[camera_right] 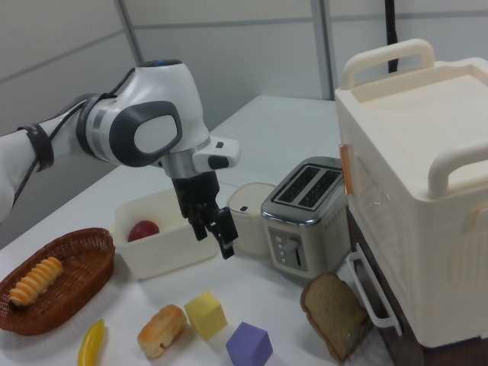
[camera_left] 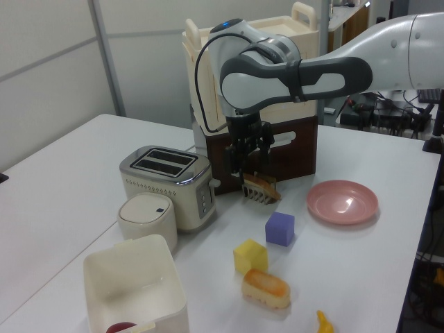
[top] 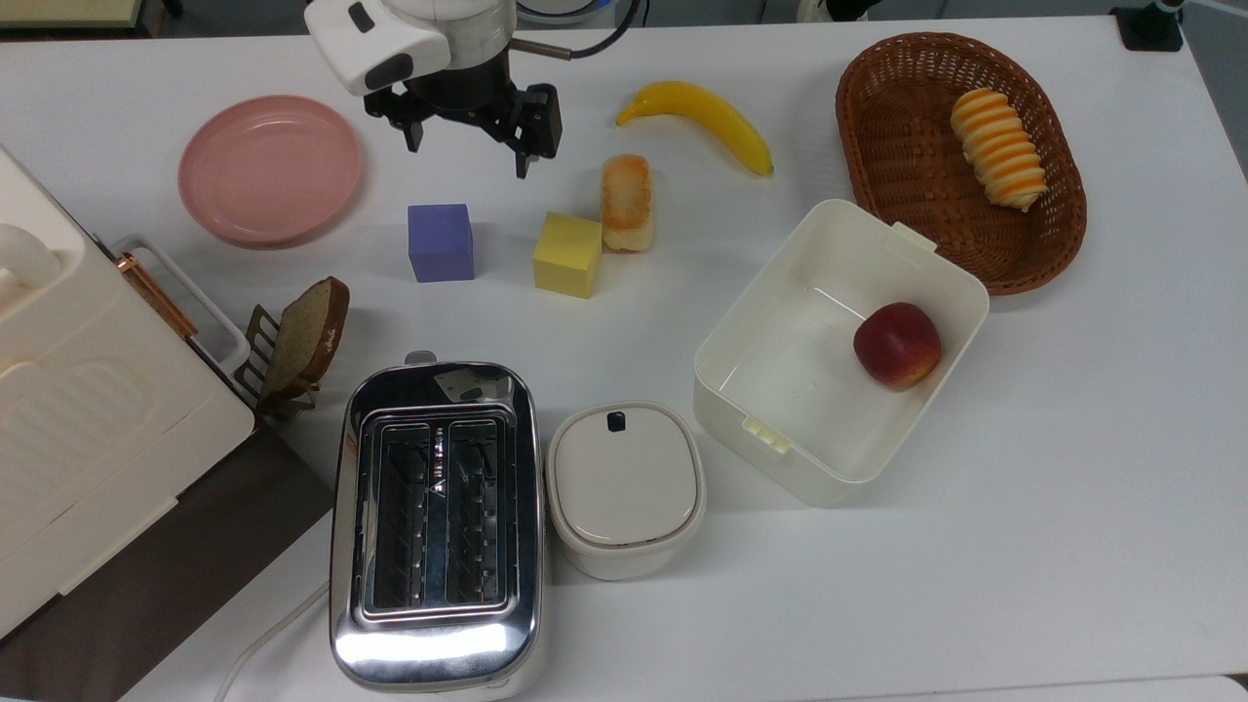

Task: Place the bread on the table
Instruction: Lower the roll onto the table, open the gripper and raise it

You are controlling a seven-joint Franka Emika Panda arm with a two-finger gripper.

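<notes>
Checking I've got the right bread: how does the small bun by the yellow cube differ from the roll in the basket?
The bun is short, plain, toasted orange on top, lying on the table. The spiral roll is longer, striped orange and cream, lying in the wicker basket. Neither is held.

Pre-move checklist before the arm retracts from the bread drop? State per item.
1. Bread lies on the table: ok.
2. Gripper empty and open: ok.
3. Gripper raised and apart from the bread: ok.
4. Bread touching the yellow cube or just beside it: cannot tell.
5. Purple cube and pink plate apart from the gripper: ok.
6. Bread resting flat, toasted top up: ok.
</notes>
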